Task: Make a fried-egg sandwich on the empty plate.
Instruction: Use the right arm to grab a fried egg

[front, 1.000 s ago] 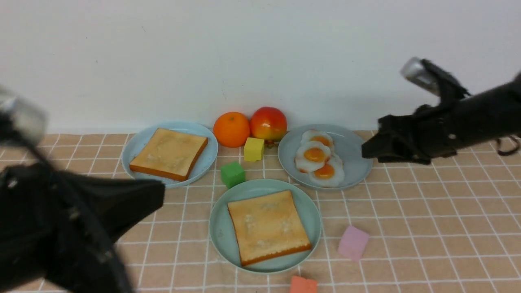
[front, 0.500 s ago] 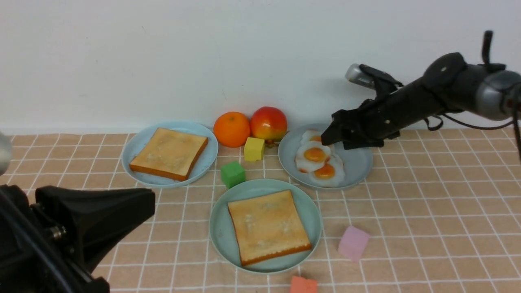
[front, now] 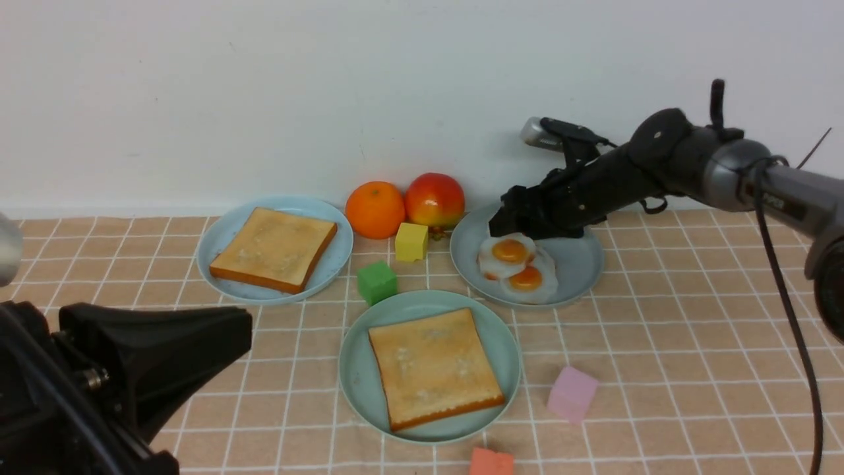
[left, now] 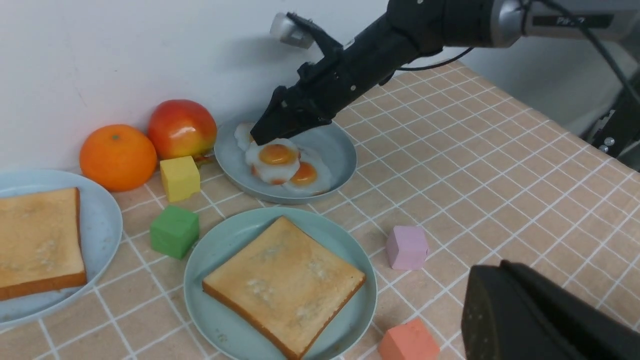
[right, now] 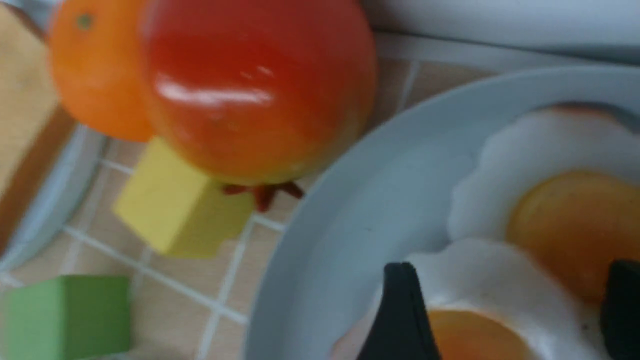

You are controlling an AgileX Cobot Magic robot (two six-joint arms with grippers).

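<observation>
Right pincer (front: 506, 226) has reached fried eggs (front: 516, 264).

The right-arm label (left: 565, 21) is too blurred to read.

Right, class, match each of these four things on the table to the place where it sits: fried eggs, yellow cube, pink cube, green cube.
Things:
1. fried eggs
2. yellow cube
3. pink cube
4. green cube

Places:
A. on the bare cloth, right of the mint-green plate
B. between the sky-blue plate and the mint-green plate
C. on the grey-blue plate, under the open right gripper
D. just in front of the apple

Pairs: 1-C, 2-D, 3-A, 4-B
</observation>
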